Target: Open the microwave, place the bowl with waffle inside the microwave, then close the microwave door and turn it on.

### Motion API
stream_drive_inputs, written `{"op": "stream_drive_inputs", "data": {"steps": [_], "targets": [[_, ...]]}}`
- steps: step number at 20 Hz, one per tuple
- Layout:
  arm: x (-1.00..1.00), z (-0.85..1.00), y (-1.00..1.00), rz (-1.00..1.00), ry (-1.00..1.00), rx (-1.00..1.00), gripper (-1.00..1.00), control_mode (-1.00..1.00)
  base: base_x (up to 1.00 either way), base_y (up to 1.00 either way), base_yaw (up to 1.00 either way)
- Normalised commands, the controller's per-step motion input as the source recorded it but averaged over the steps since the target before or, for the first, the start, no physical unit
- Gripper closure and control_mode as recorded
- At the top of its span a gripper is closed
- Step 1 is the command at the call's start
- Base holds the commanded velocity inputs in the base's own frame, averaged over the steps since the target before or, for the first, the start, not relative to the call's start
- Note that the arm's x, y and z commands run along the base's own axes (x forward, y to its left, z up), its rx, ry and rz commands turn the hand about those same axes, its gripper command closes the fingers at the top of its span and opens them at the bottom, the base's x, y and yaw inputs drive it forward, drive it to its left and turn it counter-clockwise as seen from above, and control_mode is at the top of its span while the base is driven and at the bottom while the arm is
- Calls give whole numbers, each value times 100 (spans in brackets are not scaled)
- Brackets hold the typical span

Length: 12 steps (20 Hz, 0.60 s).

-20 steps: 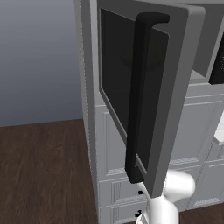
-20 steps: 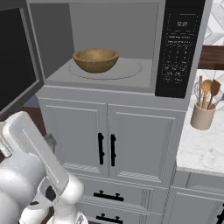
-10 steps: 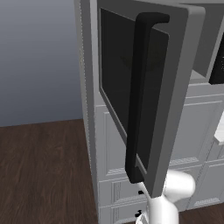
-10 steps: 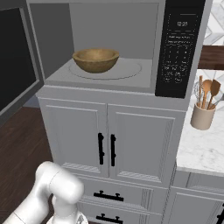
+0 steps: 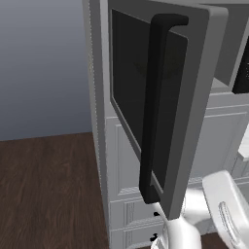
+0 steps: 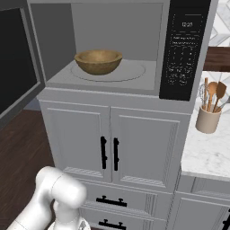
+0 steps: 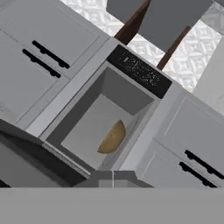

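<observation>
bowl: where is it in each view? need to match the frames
Left base view: not made out; the open microwave door covers the cavity.
Right base view: upper left of centre, bowl on the microwave floor.
Hand view: centre, bowl inside the cavity, picture rolled.
Shared landmark: the black control panel beside the cavity.

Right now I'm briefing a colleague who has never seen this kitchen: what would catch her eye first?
Most likely the microwave door, swung wide open with its tall black handle close in the left base view. Next, the brown bowl sitting inside the microwave, left of the dark keypad panel. A cup of wooden utensils stands on the marble counter to the right.
</observation>
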Motion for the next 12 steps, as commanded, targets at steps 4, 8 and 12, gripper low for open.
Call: {"op": "stream_drive_inputs", "data": {"steps": [4,8,12], "targets": [[1,-1,100,-16,-14,-6,100,-100,0,0,0],[38,-13,100,-22,-5,-11,100,-100,0,0,0],[100,-33,94,-35,2,-18,100,-100,0,0,0]]}}
